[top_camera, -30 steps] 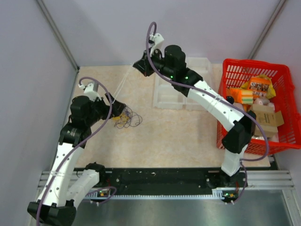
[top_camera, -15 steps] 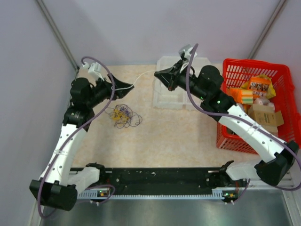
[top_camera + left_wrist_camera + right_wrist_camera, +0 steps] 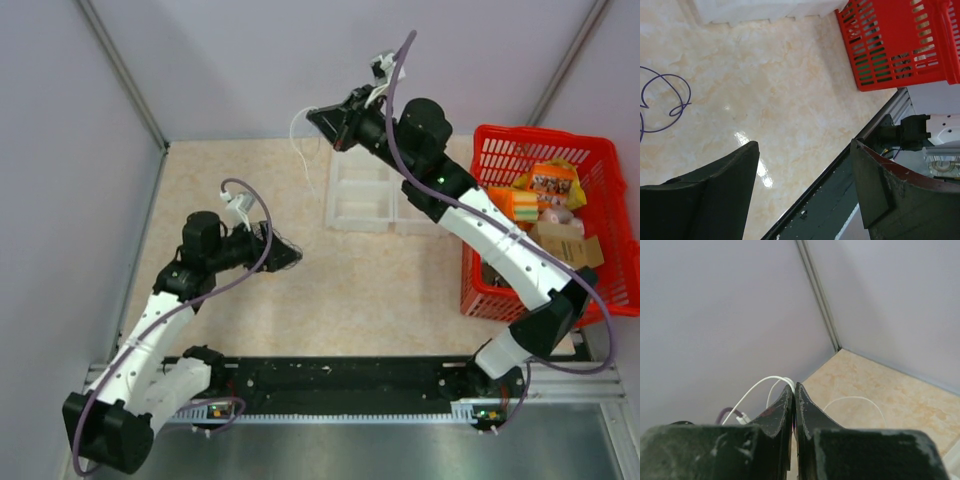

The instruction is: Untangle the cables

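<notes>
1. Top view: the right gripper [image 3: 318,116] is raised at upper centre, above the far edge of the beige marbled counter [image 3: 400,280]. Its black fingers are pressed together on a thin white cable [image 3: 294,135], which hangs limp in a narrow arc below it.
2. Also in the top view, the left gripper [image 3: 290,255] sits low over the counter at centre left. The arm hides most of what lies under it, so only a little of the dark tangle shows here.
3. Two clear, glossy plastic bins [image 3: 385,195] stand at upper centre. A red plastic lattice basket [image 3: 600,190] full of packets stands at the right.
4. Left wrist view: the two matte black fingers stand wide apart with nothing between them, only bare, shiny counter. At the left edge of the frame a very thin dark purple wire [image 3: 670,97] lies flat in loose curls, apart from the fingers. The basket fills the upper right.
5. Right wrist view: the worn, scuffed fingertips meet with no gap at lower centre. The white cable springs out beside them in smooth loops against the grey wall.
6. Progress, as a judgement: one white strand looks pulled free of the rest. It has not yet been laid down separately, and the purple curls are yet to be spread out, so roughly the first half seems done.
</notes>
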